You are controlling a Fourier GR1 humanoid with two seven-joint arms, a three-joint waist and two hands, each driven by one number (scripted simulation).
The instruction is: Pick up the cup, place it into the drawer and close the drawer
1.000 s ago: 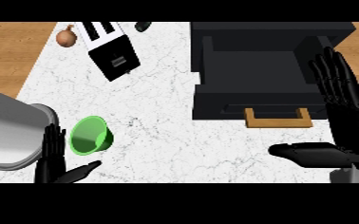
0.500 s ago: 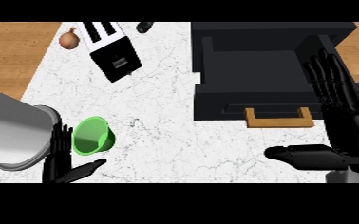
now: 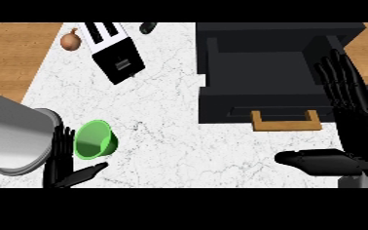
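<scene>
The green cup stands upright on the white marble counter, and the left hand sits just beside it, fingers straight, thumb out beneath it. Over at the right, the right hand is spread open beside the open black drawer and its wooden handle.

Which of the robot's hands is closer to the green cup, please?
Left. The left hand is open right beside the green cup; the right hand is far across the counter, by the drawer.
</scene>
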